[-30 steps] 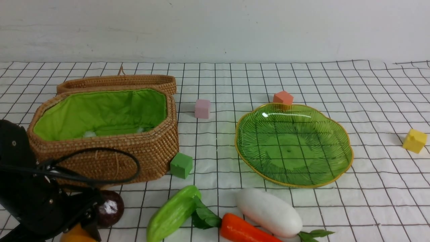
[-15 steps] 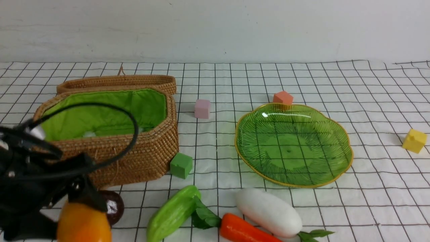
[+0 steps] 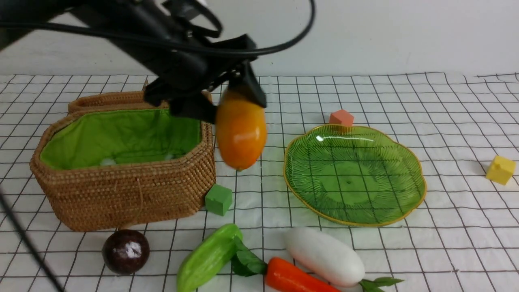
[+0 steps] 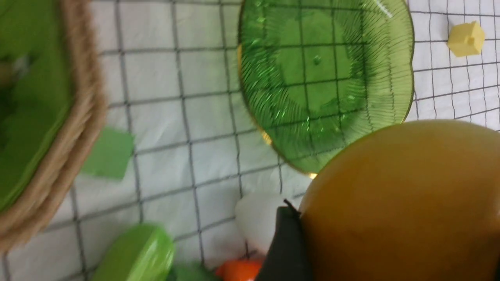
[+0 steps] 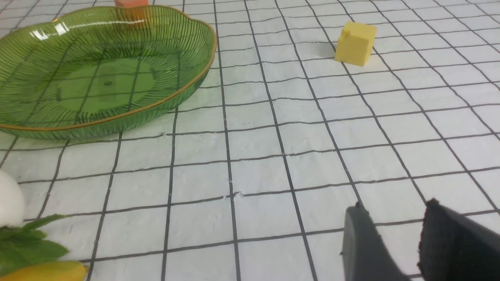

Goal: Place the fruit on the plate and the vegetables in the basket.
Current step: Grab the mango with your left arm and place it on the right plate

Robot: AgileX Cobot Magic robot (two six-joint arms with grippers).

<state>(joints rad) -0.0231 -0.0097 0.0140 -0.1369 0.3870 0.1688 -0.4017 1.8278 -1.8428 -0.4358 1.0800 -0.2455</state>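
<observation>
1. The basket [image 3: 121, 194] stands open. The purple ball [image 3: 125, 251] lies on the cloth in front of it; it looks prone to rolling, so we would pinch across its middle.
2. Our left gripper [image 3: 229, 97] is clamped on the upper end of the mango [image 3: 241, 134], which hangs in the air between basket and plate [image 3: 352, 178]. It looks glossy, hard and probably slippery.
3. The cucumber [image 3: 209, 255], carrot [image 3: 296, 280] and radish [image 3: 324, 255] lie nearest us; mid-length grips suit them.
4. Our right gripper [image 5: 394, 218] hangs low over the cloth, jaws apart, holding nothing.

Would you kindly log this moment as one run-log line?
left hand: holds mango aloft between basket and plate | right hand: open, empty | plate: empty
</observation>
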